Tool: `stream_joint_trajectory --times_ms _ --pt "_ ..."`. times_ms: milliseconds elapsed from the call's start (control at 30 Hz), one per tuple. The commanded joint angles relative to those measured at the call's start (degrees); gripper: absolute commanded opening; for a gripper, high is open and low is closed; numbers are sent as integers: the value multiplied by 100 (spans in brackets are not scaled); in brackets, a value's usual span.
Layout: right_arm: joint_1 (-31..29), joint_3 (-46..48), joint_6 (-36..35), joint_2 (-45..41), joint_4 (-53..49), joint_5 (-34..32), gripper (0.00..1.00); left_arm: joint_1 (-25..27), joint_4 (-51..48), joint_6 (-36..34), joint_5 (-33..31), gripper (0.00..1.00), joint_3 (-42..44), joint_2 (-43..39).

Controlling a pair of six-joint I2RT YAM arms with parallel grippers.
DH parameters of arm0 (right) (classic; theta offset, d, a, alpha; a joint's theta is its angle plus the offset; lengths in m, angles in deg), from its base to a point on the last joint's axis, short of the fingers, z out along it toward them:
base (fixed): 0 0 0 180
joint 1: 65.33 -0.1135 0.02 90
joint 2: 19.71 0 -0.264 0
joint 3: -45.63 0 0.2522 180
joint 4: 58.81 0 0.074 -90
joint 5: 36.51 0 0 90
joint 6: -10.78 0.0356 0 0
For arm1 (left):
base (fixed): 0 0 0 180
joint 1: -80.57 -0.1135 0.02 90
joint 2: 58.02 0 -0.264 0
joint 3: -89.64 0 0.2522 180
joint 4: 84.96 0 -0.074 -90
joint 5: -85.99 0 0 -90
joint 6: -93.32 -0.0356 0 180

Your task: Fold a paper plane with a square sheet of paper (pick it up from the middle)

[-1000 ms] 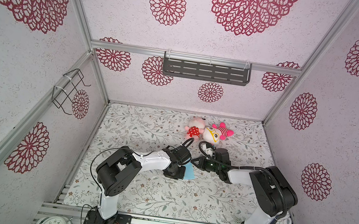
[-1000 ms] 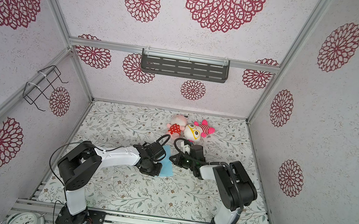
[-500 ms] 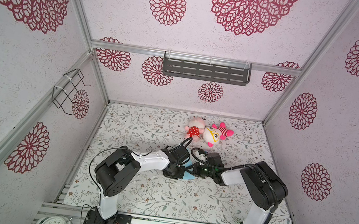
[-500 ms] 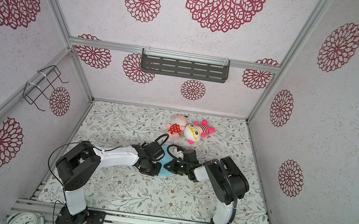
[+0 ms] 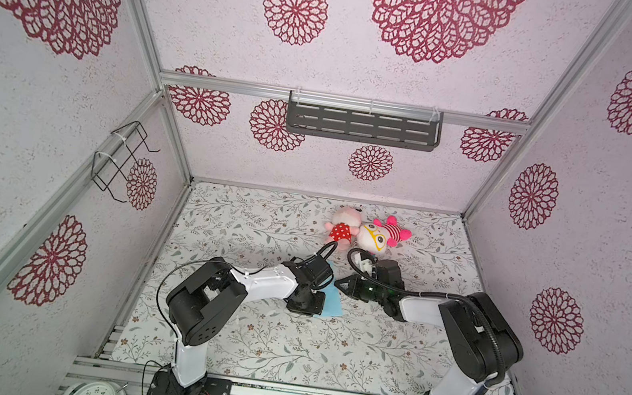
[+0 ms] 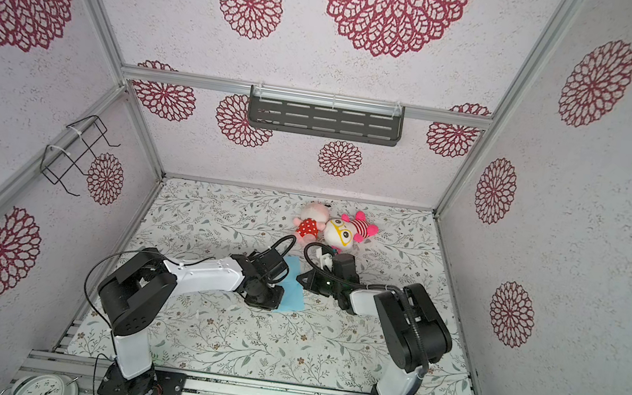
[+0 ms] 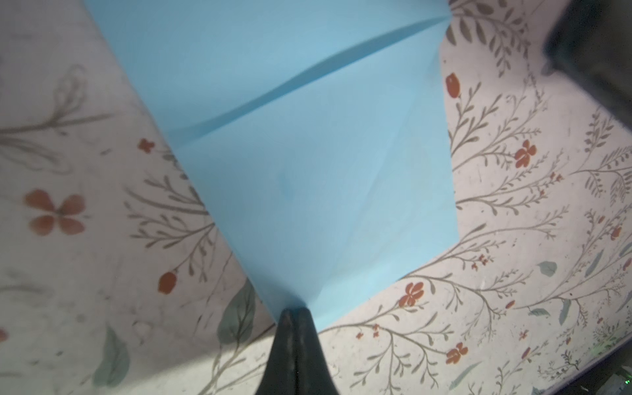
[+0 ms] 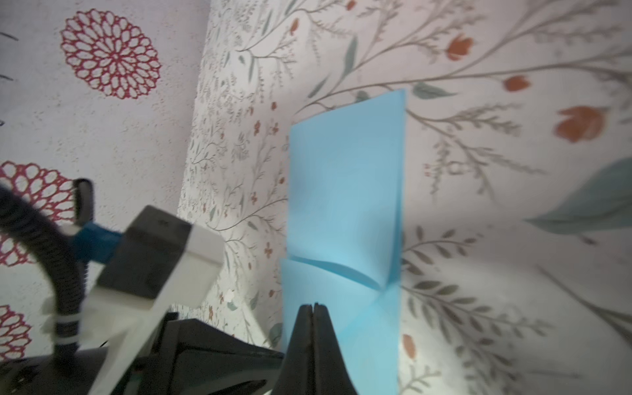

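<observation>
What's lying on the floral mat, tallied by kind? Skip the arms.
plush toys: 2
light-blue paper: 1, partly folded
Total: 3

Matt paper sheet [image 7: 318,178]; seemingly cloth mat [image 7: 513,307].
</observation>
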Motion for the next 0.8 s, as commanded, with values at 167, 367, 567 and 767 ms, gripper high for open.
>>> stream_joint_trajectory --times_ms 167,367,567,767 --pt "-149 -190 -91 483 43 36 0 2 -50 51 201 0 195 74" --pt "148 -327 -208 800 -334 -375 0 -6 -33 51 193 0 211 58" --pt "126 -300 -391 315 -423 -474 0 -6 -2 42 234 0 222 45" --pt "-181 -218 -324 205 -248 -107 0 -23 -2 28 254 0 177 51"
